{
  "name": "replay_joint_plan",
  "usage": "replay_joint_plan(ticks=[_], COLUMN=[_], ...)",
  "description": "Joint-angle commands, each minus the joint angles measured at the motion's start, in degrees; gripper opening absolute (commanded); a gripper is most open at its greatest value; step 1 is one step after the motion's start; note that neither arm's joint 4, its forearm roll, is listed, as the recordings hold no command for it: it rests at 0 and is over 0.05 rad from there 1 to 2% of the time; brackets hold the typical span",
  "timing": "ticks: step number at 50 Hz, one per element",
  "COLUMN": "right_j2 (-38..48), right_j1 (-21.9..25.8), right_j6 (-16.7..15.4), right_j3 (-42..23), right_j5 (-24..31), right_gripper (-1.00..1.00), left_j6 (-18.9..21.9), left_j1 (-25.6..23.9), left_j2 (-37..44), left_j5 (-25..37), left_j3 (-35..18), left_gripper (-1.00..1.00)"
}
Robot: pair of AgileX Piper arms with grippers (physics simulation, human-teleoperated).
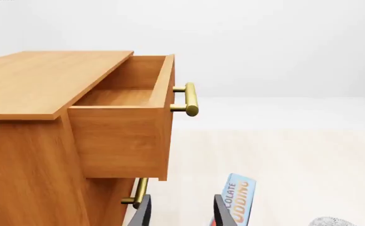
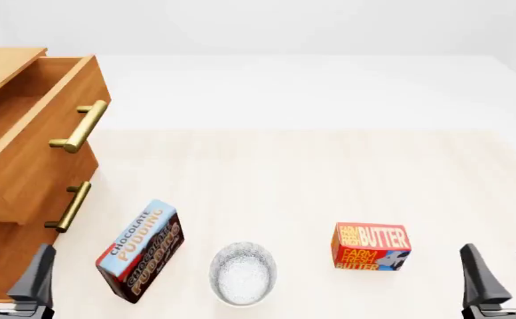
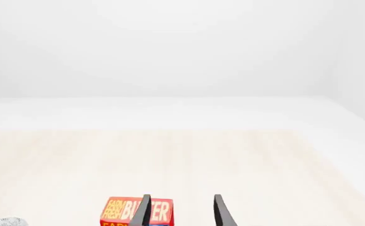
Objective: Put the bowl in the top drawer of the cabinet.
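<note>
The speckled white bowl sits on the table near the front edge, between the two arms; slivers of the bowl show in both wrist views. The cabinet stands at the far left with its top drawer pulled out and empty inside. The lower drawer is closed. My left gripper is open at the front left, beside the cabinet's base. At the front right my right gripper is open too, holding nothing.
A chocolate pudding box lies left of the bowl, near the cabinet. A red butter box stands right of the bowl, to the left of the right gripper's fingers. Brass handles stick out from the drawer fronts.
</note>
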Motion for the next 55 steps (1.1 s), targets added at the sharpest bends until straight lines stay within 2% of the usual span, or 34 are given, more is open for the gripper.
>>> replay_joint_plan(ticks=[1,22,28,45,48,49,51,53,55], right_j2=[0.5,0.5,0.5,0.5,0.5,0.5,0.5,0.5,0.5], right_j1=[0.1,0.1,0.1,0.1,0.1,0.1,0.1,0.1,0.1], right_j6=[0.8,0.8,0.8,0.8,0.8,0.8,0.8,0.8,0.8], right_j3=[-0.1,-0.1,-0.1,-0.1,-0.1,-0.1,-0.1,-0.1,-0.1], right_j5=[-0.1,-0.1,-0.1,-0.1,-0.1,-0.1,-0.1,-0.1,-0.1], right_gripper=[1.00,1.00,1.00,1.00,1.00,1.00,1.00,1.00,1.00], left_j6=[0.4,1.5,1.7,3.4,2.8,1.3,2.6,1.5,2.4], left_j1=[0.0,-0.6,-0.7,-2.2,-2.4,-1.7,-2.1,-1.8,-2.2], left_j2=[0.2,-0.1,0.0,-0.1,-0.1,-0.1,-0.1,-0.1,-0.1], left_j5=[-0.1,0.1,0.5,3.4,4.6,4.8,4.7,5.8,6.0], left_j3=[-0.2,-1.1,-2.8,-9.4,-10.9,-11.5,-13.3,-14.7,-15.5], left_gripper=[1.00,1.00,1.00,1.00,1.00,1.00,1.00,1.00,1.00])
